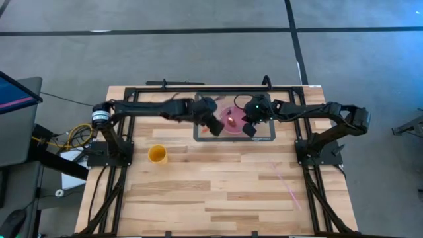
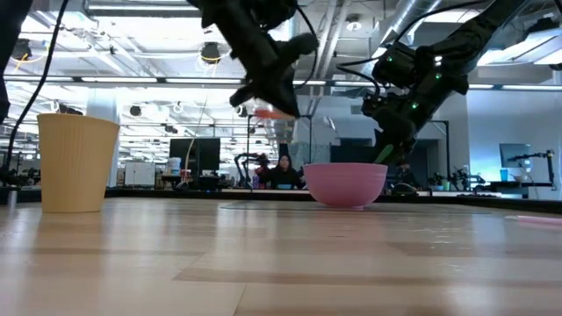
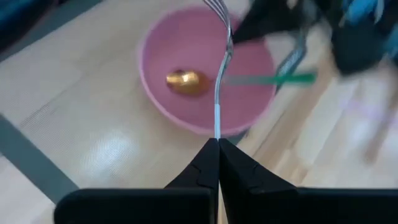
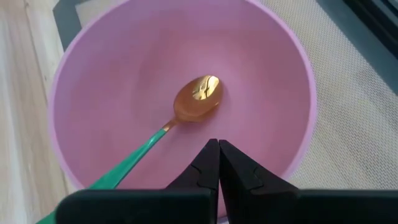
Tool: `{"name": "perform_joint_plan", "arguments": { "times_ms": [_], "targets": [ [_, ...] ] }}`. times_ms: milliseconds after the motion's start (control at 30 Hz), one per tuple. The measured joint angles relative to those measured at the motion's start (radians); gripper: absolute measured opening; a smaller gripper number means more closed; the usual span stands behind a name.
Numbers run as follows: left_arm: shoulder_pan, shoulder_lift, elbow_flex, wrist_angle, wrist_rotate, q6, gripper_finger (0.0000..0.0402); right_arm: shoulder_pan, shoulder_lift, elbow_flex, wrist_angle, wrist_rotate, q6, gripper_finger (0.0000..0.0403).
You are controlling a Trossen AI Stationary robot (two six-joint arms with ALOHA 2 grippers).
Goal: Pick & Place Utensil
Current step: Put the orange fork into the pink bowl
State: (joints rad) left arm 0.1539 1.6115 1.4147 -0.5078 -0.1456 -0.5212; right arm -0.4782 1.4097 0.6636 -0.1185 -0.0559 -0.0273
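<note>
Left gripper [image 3: 218, 149] pinched shut on a fork [image 3: 222, 56], tines over the pink bowl [image 3: 155, 93] | right gripper [image 4: 218, 152] shut, holds nothing, bowl just under it | spoon [image 4: 198, 94] already rests inside (gold end down) | left: drop fork in.
</note>
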Motion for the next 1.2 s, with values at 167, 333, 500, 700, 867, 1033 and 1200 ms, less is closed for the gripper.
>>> {"name": "perform_joint_plan", "arguments": {
  "times_ms": [167,333,500,700,867,1033,1200],
  "targets": [
    [0.086,0.008,0.068,-0.031,0.182,-0.094,0.0003,0.0,0.0,0.0,0.011,0.0,0.002,0.0],
    [0.131,0.081,0.065,-0.04,0.34,-0.198,0.0003,0.0,0.0,0.0,0.011,0.0,0.002,0.0],
    [0.153,0.18,0.107,-0.032,0.515,-0.292,0.0003,0.0,0.0,0.0,0.017,0.0,0.002,0.0],
    [0.185,0.256,0.164,-0.027,0.672,-0.438,0.0003,0.002,0.0,0.0,0.053,0.0,0.002,0.0],
    [0.224,0.27,0.172,-0.023,0.738,-0.594,0.0003,0.025,0.0,-0.001,0.115,-0.015,0.002,0.0],
    [0.258,0.264,0.172,-0.016,0.759,-0.749,0.0003,0.055,0.003,-0.001,0.137,-0.051,-0.006,0.0],
    [0.257,0.262,0.172,-0.008,0.792,-0.852,0.0003,0.071,0.003,-0.001,0.187,-0.051,-0.006,0.0]
  ]
}}
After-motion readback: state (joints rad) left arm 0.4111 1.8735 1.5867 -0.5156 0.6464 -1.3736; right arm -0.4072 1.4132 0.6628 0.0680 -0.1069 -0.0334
